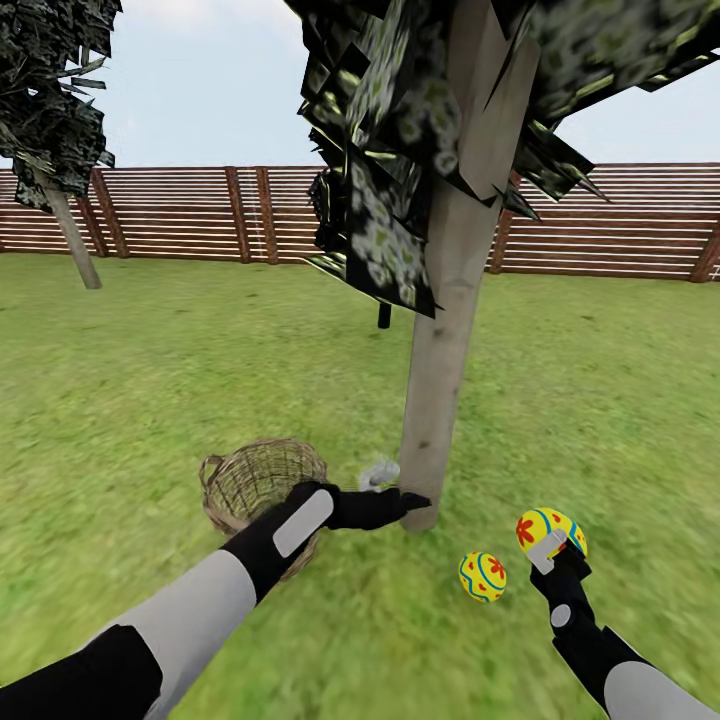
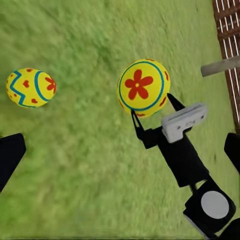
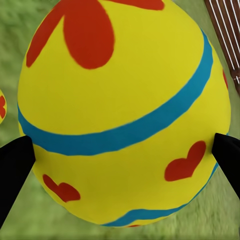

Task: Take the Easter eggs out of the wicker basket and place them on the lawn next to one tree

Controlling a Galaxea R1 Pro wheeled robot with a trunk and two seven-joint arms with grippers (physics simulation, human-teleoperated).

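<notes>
Yellow egg already lies on the lawn near the tree. Your right pincer is clamped on a second egg just beside it. Your left pincer sits at the trunk, fingers apart, empty. Whether the basket hides the third, you can't tell.

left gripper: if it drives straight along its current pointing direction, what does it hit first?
Judging from the left wrist view, the left gripper points past the tree trunk towards the right gripper and the egg it holds, so it would likely meet those first. Its tips look very close to the trunk already; whether they touch is unclear.
</notes>
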